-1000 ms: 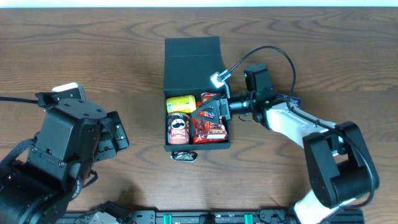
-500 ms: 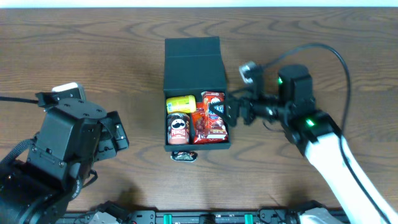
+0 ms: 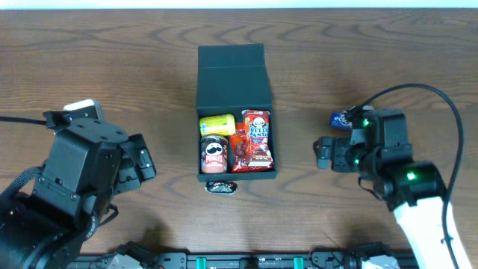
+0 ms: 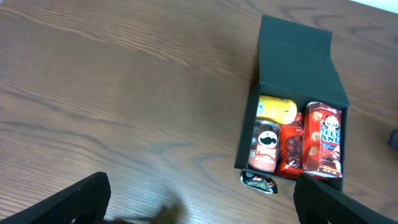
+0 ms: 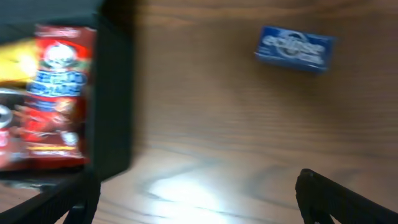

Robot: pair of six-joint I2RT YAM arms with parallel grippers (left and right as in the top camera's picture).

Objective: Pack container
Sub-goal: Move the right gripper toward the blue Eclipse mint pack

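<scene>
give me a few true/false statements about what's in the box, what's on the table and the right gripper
1. The lid of the container is open. True.
2. The Pringles can lies on the table beside the container. False: it lies inside the container.
3. A blue packet lies on the table outside the container. True.
4. The right gripper holds the red snack box. False: the gripper is open and empty, and that box lies in the container.
</scene>
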